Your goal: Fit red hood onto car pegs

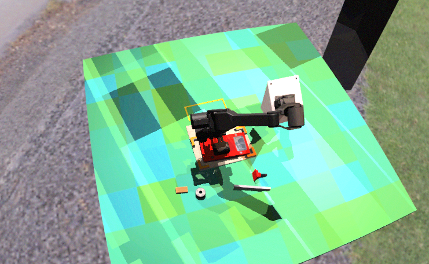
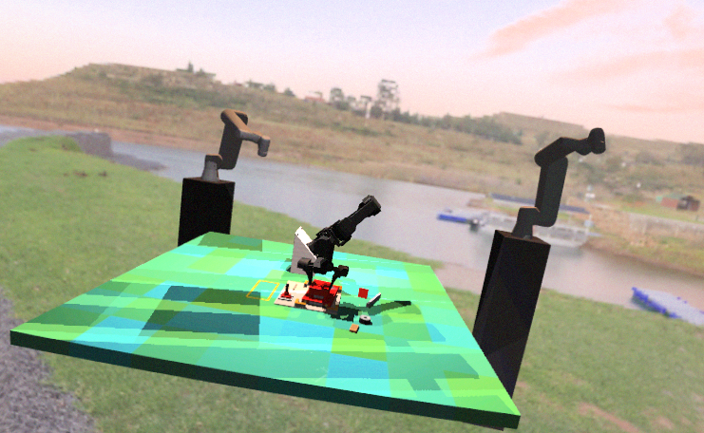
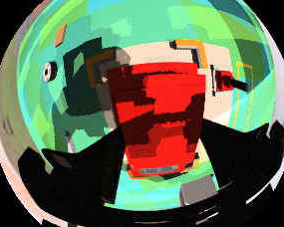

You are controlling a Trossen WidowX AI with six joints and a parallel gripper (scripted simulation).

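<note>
My gripper [image 1: 218, 140] [image 2: 322, 283] [image 3: 161, 124] points down over the car and is shut on the red hood [image 2: 324, 286] [image 3: 161, 100], one finger on each side. The hood is over the deck of the red chassis [image 1: 230, 152], low on it or just above. In the wrist view the hood looks roughly in line with the car and covers the engine, pegs and most of the deck. The cream jig board [image 1: 189, 129] [image 3: 144, 52] with orange corner brackets holds the chassis. I cannot tell whether the pegs are in the holes or the hood is fully flat.
A red piece with a black handle [image 2: 286, 293] [image 3: 222, 81] stands on the board beside the car. Another red piece [image 1: 256, 175] [image 2: 363, 292], a grey bar [image 1: 252, 187], a metal ring [image 1: 200, 197] and an orange block [image 1: 181, 190] [image 2: 353, 328] lie on the table.
</note>
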